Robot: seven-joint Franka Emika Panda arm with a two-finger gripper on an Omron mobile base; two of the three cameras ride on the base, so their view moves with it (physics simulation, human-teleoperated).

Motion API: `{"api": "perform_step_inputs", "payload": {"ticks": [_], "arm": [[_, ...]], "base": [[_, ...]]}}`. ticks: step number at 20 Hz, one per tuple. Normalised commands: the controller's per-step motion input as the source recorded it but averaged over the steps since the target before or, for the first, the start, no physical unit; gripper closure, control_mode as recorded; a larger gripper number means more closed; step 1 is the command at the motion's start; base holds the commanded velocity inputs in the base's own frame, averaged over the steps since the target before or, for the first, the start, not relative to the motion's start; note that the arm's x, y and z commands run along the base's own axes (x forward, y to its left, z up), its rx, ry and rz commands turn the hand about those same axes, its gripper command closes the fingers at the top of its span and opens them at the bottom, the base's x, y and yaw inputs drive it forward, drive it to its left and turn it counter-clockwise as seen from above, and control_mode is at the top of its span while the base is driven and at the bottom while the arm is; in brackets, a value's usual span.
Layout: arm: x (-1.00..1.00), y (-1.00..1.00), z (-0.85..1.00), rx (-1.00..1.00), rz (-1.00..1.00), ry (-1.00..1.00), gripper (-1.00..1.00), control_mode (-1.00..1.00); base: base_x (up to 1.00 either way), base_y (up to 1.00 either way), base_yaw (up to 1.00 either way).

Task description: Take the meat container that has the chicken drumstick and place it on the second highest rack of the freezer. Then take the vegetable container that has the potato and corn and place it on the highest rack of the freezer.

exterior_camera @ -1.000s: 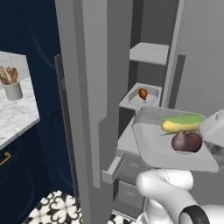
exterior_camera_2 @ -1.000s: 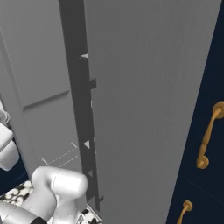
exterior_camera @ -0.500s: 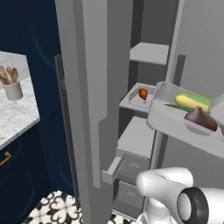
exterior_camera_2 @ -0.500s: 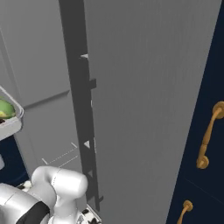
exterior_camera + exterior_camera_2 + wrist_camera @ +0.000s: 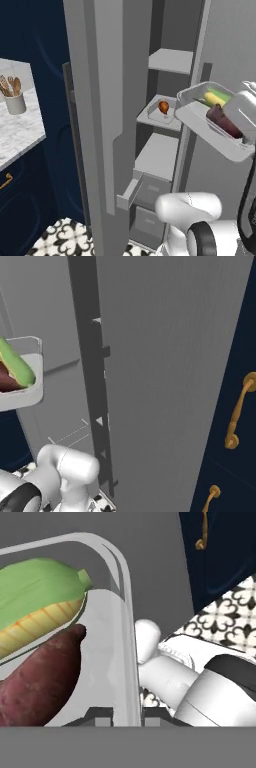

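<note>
The freezer (image 5: 107, 100) stands open with its grey door (image 5: 165, 356) swung out. On its second highest rack lies the meat container (image 5: 159, 111) holding the chicken drumstick (image 5: 163, 106). The highest rack (image 5: 171, 60) above it is bare. In front of the shelves, to the right, the vegetable container (image 5: 210, 127) hangs tilted in the air with the corn (image 5: 216, 97) and the potato (image 5: 223, 120) inside. My gripper (image 5: 127, 716) is shut on its rim (image 5: 129, 662). Close up, the corn (image 5: 35, 607) rests above the potato (image 5: 40, 682). The same container (image 5: 27, 393) shows from the other side.
The freezer drawers (image 5: 137, 192) below the shelves are shut. The door's dark bar handle (image 5: 92, 381) runs vertically. Navy cabinets with gold handles (image 5: 237, 416) stand on the right. A marble counter (image 5: 20, 135) with a utensil cup (image 5: 15, 102) lies left.
The vegetable container has risen in my grip from about drawer height to the level of the second highest rack, has tilted, and has come into the right base view.
</note>
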Motion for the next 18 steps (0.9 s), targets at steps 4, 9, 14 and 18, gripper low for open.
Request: {"api": "perform_step_inputs", "payload": {"ticks": [4,9,14,18], "arm": [[0.35,0.14,0.06,0.11,-0.52,0.0,1.0,-1.0],[0.66,0.13,0.01,0.28,-0.19,-0.06,1.0,-1.0],[0.52,0.4,0.09,0.28,-0.07,-0.16,1.0,-1.0],[0.95,0.59,0.01,0.14,-0.2,-0.12,1.0,-1.0]], "base": [[0.0,0.0,0.0],[0.0,0.0,0.0],[0.0,0.0,0.0],[0.0,0.0,0.0]]}}
